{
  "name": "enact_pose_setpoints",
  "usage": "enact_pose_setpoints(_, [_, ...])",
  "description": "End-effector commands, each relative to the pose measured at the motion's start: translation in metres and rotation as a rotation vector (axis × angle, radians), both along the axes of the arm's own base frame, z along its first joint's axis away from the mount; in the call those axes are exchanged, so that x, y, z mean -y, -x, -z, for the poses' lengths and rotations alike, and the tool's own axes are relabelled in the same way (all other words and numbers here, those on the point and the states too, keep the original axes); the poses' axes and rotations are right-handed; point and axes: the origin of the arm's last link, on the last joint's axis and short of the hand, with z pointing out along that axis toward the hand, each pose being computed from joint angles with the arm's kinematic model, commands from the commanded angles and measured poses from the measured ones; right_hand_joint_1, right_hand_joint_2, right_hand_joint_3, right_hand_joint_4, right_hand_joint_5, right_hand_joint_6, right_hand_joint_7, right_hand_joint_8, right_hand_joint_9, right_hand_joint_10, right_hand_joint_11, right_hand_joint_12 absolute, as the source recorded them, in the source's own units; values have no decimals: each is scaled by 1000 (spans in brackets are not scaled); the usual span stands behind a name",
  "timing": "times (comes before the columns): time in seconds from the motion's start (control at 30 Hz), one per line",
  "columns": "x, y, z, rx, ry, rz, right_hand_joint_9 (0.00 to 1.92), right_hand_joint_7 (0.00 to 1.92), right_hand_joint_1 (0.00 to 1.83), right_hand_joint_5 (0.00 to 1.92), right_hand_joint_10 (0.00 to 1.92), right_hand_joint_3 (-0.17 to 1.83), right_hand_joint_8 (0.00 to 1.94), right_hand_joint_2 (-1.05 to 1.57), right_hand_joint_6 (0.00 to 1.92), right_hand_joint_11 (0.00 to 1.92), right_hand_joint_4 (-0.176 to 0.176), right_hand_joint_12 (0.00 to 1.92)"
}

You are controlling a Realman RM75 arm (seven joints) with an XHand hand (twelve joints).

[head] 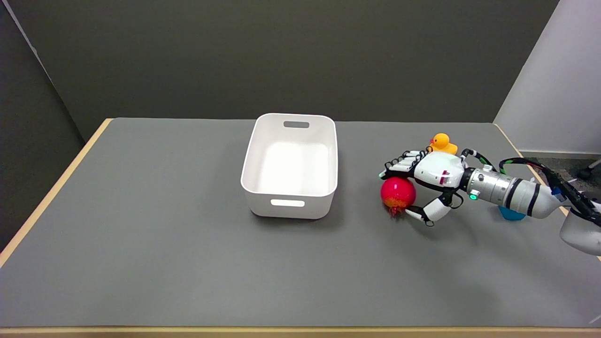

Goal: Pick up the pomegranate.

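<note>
Gray table (164,244) with a light wood edge is carrying everything. White bin (290,165) is sitting near the middle, handle cutouts on its near and far walls. Red pomegranate (397,192) is lying to the right of the bin, well apart from it, crown pointing toward the near edge. Yellow duck (443,143) is sitting farther back on the right. Blue thing (511,215) is showing near the right edge, mostly hidden, can't tell what it is.

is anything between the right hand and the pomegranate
Nothing visible. The right hand is already around the pomegranate, fingers over its top and the thumb at its near side. The yellow duck sits behind the hand, out of the way.
</note>
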Motion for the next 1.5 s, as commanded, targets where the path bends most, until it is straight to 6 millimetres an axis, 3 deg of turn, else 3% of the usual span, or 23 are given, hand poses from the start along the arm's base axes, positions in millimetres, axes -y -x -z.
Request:
enact_pose_setpoints(0.03, [0,-1,1,3,0,-7,515,536,864,366,1036,926,628,721,861,360,46,1459])
enact_pose_setpoints(0.27, [1,-3,1,33,15,-18,660,672,903,420,1240,896,930,778,1128,476,67,1570])
enact_pose_setpoints(0.3, [1,-3,0,38,19,-18,689,710,964,441,1253,714,1034,887,1254,496,23,1580])
enact_pose_setpoints(0.37, [1,-2,1,40,20,-18,767,818,1158,506,1268,120,1337,1234,1624,545,-117,1598])
enact_pose_setpoints(0.57, [3,-6,-2,31,26,-34,804,864,1164,610,1366,272,1290,1122,1551,524,-60,1711])
enact_pose_setpoints(0.7, [7,-18,-9,43,51,-76,821,863,1169,627,1379,355,1353,1079,1509,529,-59,1722])
enact_pose_setpoints(0.83, [9,-31,-14,53,70,-124,863,848,1157,618,1372,306,1388,1113,1497,533,-63,1702])
enact_pose_setpoints(0.87, [10,-34,-15,55,73,-132,865,855,1095,624,1386,344,1362,1109,1519,534,-34,1716])
enact_pose_setpoints(0.93, [11,-42,-18,64,85,-164,861,879,887,650,1422,455,1268,1099,1588,536,75,1753])
enact_pose_setpoints(1.0, [12,-51,-20,72,91,-200,850,869,888,681,1488,477,1336,1062,1543,537,126,1786])
enact_pose_setpoints(1.27, [12,-90,-17,213,72,-357,879,893,886,686,1534,498,1377,1049,1543,584,136,1796])
enact_pose_setpoints(1.5, [12,-115,5,365,2,-465,880,880,881,679,1584,495,1429,1055,1552,567,138,1836])
